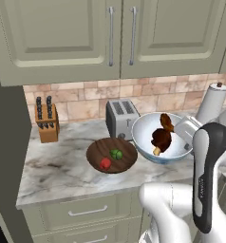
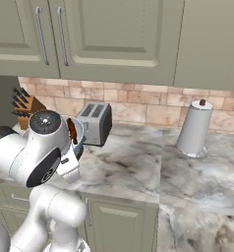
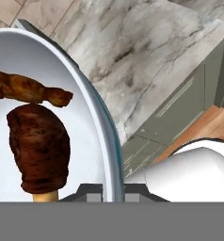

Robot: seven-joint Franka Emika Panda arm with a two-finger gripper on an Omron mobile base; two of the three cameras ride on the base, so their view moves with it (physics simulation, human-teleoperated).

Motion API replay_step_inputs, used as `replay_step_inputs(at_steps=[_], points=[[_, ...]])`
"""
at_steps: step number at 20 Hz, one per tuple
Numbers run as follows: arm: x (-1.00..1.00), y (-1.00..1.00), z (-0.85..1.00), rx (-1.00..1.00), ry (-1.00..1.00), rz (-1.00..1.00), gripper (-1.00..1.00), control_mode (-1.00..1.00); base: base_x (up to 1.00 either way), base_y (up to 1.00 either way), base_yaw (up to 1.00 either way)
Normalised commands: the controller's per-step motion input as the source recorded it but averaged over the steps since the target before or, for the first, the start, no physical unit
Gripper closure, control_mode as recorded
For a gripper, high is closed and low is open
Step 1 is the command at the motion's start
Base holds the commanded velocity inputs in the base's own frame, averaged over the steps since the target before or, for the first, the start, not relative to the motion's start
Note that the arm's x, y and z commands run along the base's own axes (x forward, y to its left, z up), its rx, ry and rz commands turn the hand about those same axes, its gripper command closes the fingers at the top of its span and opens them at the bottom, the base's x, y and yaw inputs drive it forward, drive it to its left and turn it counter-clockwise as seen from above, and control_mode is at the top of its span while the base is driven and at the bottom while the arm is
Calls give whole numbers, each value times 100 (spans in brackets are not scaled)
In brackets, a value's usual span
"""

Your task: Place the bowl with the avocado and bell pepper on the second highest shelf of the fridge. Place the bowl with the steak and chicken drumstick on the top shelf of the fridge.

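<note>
A: Claw [image 3: 113, 188] clamped shut on the rim of the white bowl [image 3: 102, 136], one dark tip inside the wall and one outside, seen from the hand view.

B: Lifted, or on the worktop [image 1: 62, 163]?

A: Raised and tilted, by the look of it, just right of the toaster [image 1: 121, 116] from the left base view. Hard to say whether any edge touches the marble.

B: Handling?

A: Likely stiff and smooth, a glazed shell with a thin pale-blue lip. Probably slippery at that pinch, and heavy on the far side with the load hanging off one rim point. Best kept level and slow; a firm hold at the rim close to the meat seems right.

B: Contents?

A: Chicken drumstick [image 3: 38, 146], dark brown with a pale bone end, lying nearest the claw. Steak [image 3: 29, 89] beyond it, a browned strip resting against the drumstick. Both loose, apt to slide if tipped further.

B: And the other one?

A: Dark wooden bowl [image 1: 111, 155] flat on the worktop, just in front of the toaster and left of the white bowl. Green avocado [image 1: 117, 154] and red bell pepper [image 1: 105, 163] inside, touching or nearly so. Light, stiff, less slick, judging by the grain.

B: Farther back?

A: Knife block [image 1: 46, 121] well left of the toaster, paper towel roll [image 2: 195, 129] well right.
</note>
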Motion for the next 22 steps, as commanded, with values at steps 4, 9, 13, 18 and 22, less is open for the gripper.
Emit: replay_step_inputs(at_steps=[4, 9, 13, 18, 22], points=[[-1, 0, 0, 0, 0, 0, 100, -100, 0, 0, 0], [0, 0, 0, 0, 0, 0, 100, 100, -71, 7, 12], [0, 0, 0, 0, 0, 0, 100, 100, -94, 48, 21], [0, 0, 0, 0, 0, 0, 100, 100, -90, 58, 23], [0, 0, 0, 0, 0, 0, 100, 100, -100, 41, 26]])
